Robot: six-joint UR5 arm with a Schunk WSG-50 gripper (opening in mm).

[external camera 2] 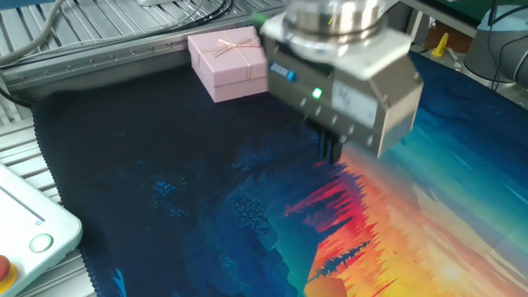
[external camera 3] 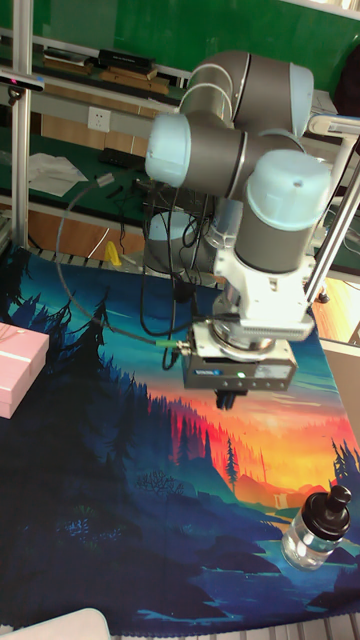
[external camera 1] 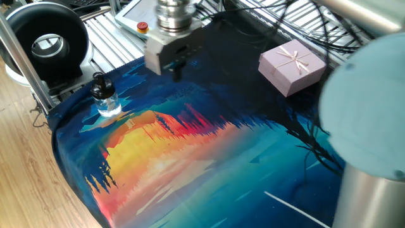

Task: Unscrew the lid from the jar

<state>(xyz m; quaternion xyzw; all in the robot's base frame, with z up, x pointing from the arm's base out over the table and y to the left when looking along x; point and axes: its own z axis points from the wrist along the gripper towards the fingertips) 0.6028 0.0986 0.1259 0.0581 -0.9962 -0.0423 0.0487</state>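
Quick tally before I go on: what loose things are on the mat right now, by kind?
Glass jars: 1, the jar, with the lid on it
Pink gift boxes: 1, the gift box
Total: 2
The gripper holds nothing.

We see the pink gift box cut by the tall view's edge; the gripper is in plain view, its jaws closed and empty.
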